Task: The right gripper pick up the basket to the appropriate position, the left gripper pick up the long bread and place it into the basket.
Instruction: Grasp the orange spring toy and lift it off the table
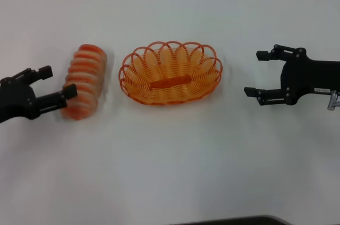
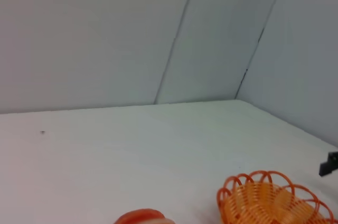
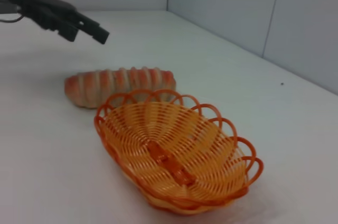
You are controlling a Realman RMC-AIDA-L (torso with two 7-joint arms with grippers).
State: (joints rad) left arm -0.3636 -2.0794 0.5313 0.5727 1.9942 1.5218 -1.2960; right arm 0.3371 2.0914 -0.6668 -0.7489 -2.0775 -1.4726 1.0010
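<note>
White table [image 1: 170, 172]: basket [image 1: 171, 73] btwn open left gripper [image 1: 59, 84], right gripper [image 1: 258, 73].

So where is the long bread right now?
In the head view the long bread lies on the white table, on the robot's left, just left of the basket, with the open left gripper at its outer side.

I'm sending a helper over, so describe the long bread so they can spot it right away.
On the white table, find the orange wire basket in the middle. The long bread lies just beside it, toward the left gripper. Unlike the open-weave basket, it is a solid loaf with cream and orange-red stripes.
</note>
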